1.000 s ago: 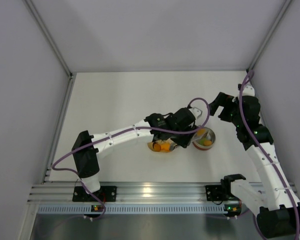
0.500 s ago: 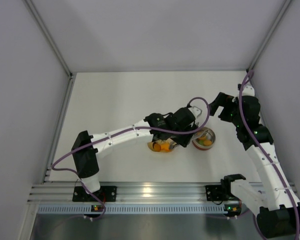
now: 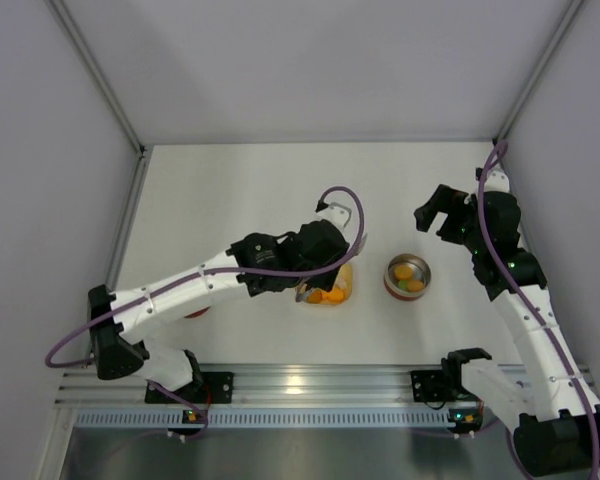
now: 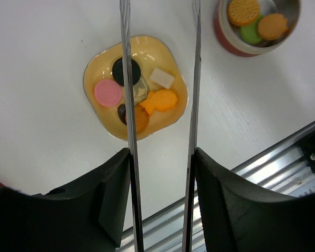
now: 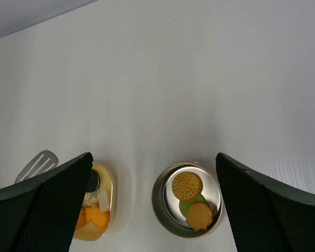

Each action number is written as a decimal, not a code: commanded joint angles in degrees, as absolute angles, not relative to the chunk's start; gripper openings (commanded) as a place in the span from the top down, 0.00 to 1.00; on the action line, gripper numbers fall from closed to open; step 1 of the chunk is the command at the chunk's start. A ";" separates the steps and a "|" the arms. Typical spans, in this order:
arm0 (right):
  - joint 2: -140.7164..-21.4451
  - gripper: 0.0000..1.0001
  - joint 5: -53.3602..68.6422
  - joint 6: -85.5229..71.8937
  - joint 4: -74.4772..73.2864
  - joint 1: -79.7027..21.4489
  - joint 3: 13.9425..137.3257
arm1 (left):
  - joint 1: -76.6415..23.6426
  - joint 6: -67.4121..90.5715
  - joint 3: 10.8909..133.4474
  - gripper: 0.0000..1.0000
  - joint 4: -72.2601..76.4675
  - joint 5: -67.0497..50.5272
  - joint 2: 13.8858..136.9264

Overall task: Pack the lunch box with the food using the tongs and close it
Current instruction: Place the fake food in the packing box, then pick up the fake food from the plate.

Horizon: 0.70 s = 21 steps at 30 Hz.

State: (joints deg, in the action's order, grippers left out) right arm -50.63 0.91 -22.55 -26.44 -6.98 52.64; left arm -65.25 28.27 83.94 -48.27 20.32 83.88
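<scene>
My left gripper [image 4: 161, 153] [image 3: 318, 280] hangs over the yellow dish, shut on the tongs [image 4: 127, 79]. The tongs' two thin silver arms stand apart and one crosses the dish; a flat slotted tip [image 5: 37, 164] shows in the right wrist view. The lunch box [image 3: 391, 283] [image 4: 227, 43] [image 5: 160, 202] sits open to the right of the dish and holds food: a round orange cookie [image 5: 187, 185], a green piece [image 5: 192, 205] and an orange piece [image 5: 199, 216]. High behind the box, my right gripper [image 3: 432, 213] [image 5: 153, 157] is open and empty. Only a red sliver [image 3: 194, 313] of the lid shows under the left arm.
The yellow dish [image 3: 344, 292] [image 4: 94, 68] holds a pink disc [image 4: 108, 93], a dark round piece [image 4: 121, 68], a white piece [image 4: 162, 78] and an orange fish shape [image 4: 160, 101]. The aluminium rail [image 3: 300, 385] runs along the near table edge. Walls close in both sides.
My left gripper has swung left with the tongs, from over the lunch box to over the yellow dish, and the box now shows uncovered. The right arm has not moved.
</scene>
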 commanded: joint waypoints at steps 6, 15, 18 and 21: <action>-50.54 0.01 1.14 -22.32 -26.10 -6.94 54.32 | -65.48 33.13 76.03 0.44 -51.07 25.14 82.88; -50.63 0.01 1.14 -22.24 -25.84 -6.94 53.88 | -64.78 33.40 74.53 0.42 -49.40 24.97 86.66; -50.71 0.00 1.14 -22.15 -25.84 -6.94 53.96 | -64.25 33.31 73.92 0.42 -48.78 24.09 87.45; -50.63 0.01 1.14 -21.97 -25.84 -6.94 54.05 | -63.72 33.31 73.39 0.42 -48.16 23.38 87.54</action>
State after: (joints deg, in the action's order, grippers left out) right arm -50.76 0.97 -22.52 -26.39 -7.01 52.62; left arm -64.36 32.91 73.82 -50.96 23.44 87.74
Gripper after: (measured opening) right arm 0.993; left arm 0.578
